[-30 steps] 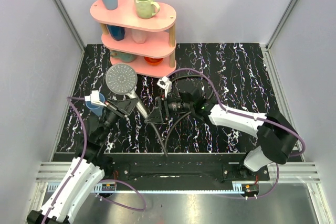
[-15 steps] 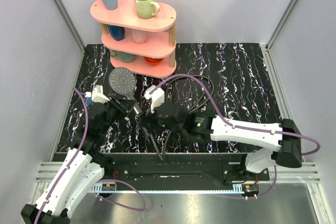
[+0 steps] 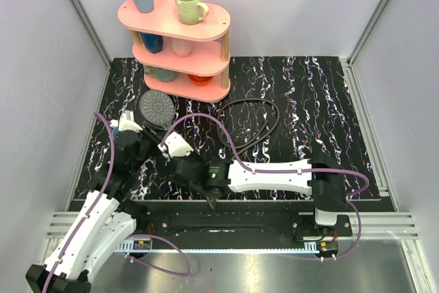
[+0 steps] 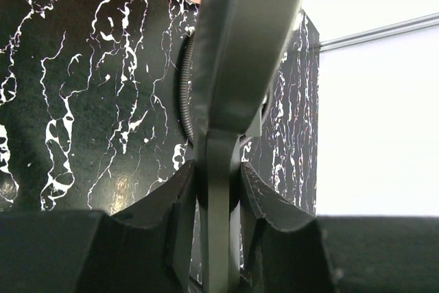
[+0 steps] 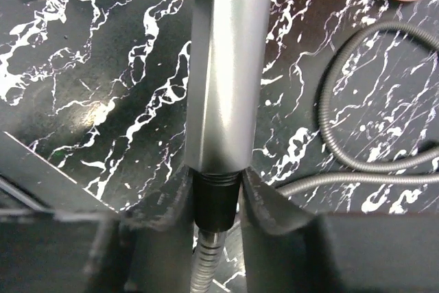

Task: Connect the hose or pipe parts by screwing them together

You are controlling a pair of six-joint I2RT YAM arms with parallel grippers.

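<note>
The shower head (image 3: 156, 108) has a round grey perforated face and lies at the left of the table, in front of the shelf. My left gripper (image 3: 151, 139) is shut on its dark handle (image 4: 240, 46), and in the left wrist view both fingers (image 4: 180, 200) press on it. The black hose (image 3: 255, 116) loops across the middle of the table. Its black threaded nut (image 5: 218, 197) sits against the handle's grey end (image 5: 223, 66). My right gripper (image 3: 170, 157) is shut on that nut, with the ribbed hose (image 5: 204, 265) trailing out below.
A pink three-tier shelf (image 3: 180, 22) with cups stands at the back left, close behind the shower head. A hose loop (image 5: 357, 162) lies right of the joint. White walls enclose the black marbled table (image 3: 309, 94). Purple cables arch over both arms.
My right arm swung left and toward the near edge, and its open jaws closed on the hose nut at the handle's end. The shower head shifted slightly left and toward the near edge with the left gripper.
</note>
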